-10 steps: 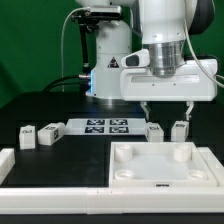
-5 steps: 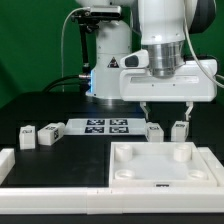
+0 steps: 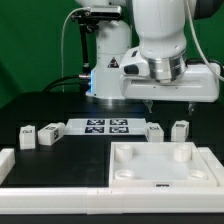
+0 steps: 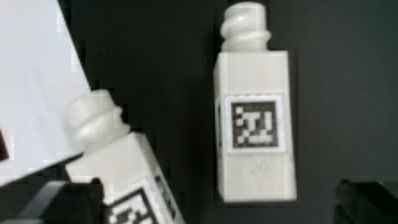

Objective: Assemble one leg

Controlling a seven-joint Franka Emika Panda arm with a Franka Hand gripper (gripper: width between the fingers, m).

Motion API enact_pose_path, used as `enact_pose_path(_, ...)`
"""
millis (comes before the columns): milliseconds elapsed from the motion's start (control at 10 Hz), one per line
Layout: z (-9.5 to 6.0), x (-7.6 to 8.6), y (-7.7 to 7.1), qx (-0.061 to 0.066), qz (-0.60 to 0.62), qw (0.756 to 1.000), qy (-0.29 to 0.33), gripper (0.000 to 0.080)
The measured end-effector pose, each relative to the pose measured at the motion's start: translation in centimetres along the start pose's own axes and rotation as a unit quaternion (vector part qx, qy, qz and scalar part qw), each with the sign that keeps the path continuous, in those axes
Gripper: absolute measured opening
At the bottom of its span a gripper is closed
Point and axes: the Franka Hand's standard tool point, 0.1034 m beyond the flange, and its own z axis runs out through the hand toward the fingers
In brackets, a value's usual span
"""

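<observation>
Two legs, small white blocks with tags, lie under my gripper (image 3: 170, 105): one (image 3: 154, 130) and one (image 3: 180, 129) to the exterior view's right of it. My gripper hangs above them, open and empty. In the wrist view one leg (image 4: 253, 115) lies between my dark fingertips (image 4: 365, 198), with its tag up and its threaded end pointing away. The other leg (image 4: 114, 150) lies to one side, near the other fingertip. My gripper (image 4: 210, 205) touches neither. Two more legs (image 3: 27, 137) (image 3: 47, 133) lie at the exterior view's left.
The large white square panel (image 3: 128, 172) with corner sockets lies in front of the legs. The marker board (image 3: 105, 126) lies between the two pairs of legs. A white L-shaped rail (image 3: 50, 186) runs along the front left. A flat white surface (image 4: 27, 90) fills one side of the wrist view.
The wrist has turned and the hand has shifted slightly up. The legs and panel have not moved.
</observation>
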Motion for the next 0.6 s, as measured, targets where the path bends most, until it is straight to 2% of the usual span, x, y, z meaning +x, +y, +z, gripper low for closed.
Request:
enact_pose_path(200,0.7,-0.4,-0.4,-0.009,0.003,0.996,-0.088,0.0649)
enact_pose_path(300,1.2,-0.1,-0.7,-0.011,0.004,0.992,-0.122,0.0649)
enact_pose_path(400,1.6,0.6,-1.1,-0.009,0.003,0.995,-0.104,0.0649)
enact_pose_path(600,2.4,1.0,-1.6,-0.011,0.003,0.995,-0.101,0.0649)
